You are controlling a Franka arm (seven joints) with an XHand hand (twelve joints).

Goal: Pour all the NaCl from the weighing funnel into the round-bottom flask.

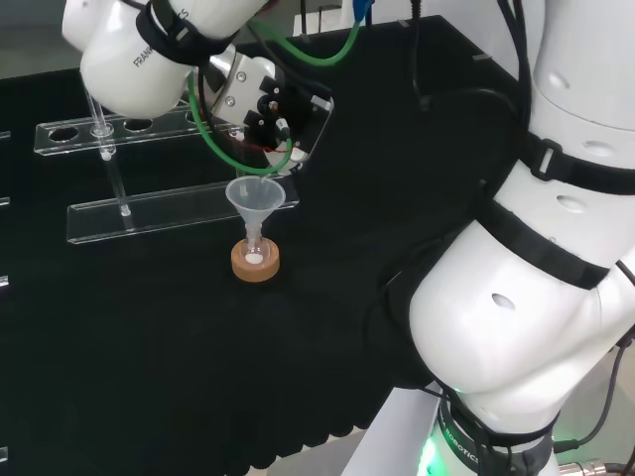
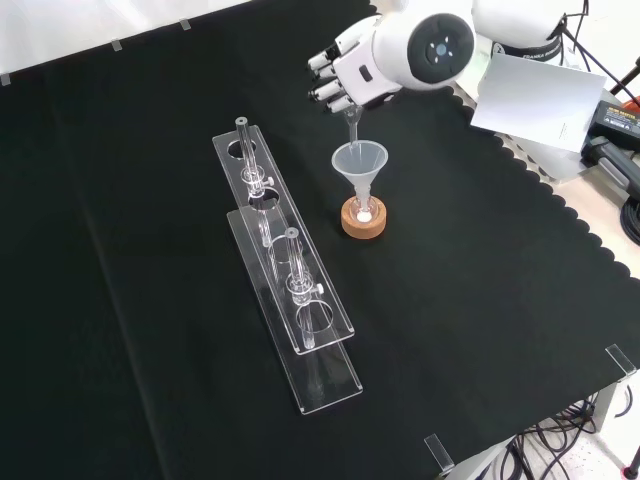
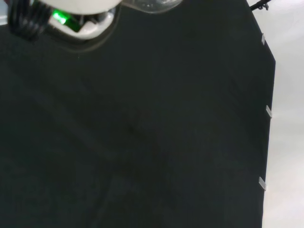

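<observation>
Above the flask [image 2: 363, 213], your fingers [image 2: 330, 75] grasp the tilted weighing funnel [image 2: 352, 124]; pouring appears underway, so steepen the tilt.

I am seeing a worktop [image 2: 150, 200] draped in plain black cloth with a scalloped edge. The hand [image 2: 335, 75] is showing white with black fingertips, and green cables [image 1: 213, 139] are looping past it. The arm links [image 1: 536, 297] are shining white with black bands and a grey round cap. The funnel [image 2: 359, 165] and racks [image 2: 290, 300] are looking clear and colourless. The cork ring [image 2: 363, 222] is glowing tan-brown, with a white patch showing at its centre.
</observation>
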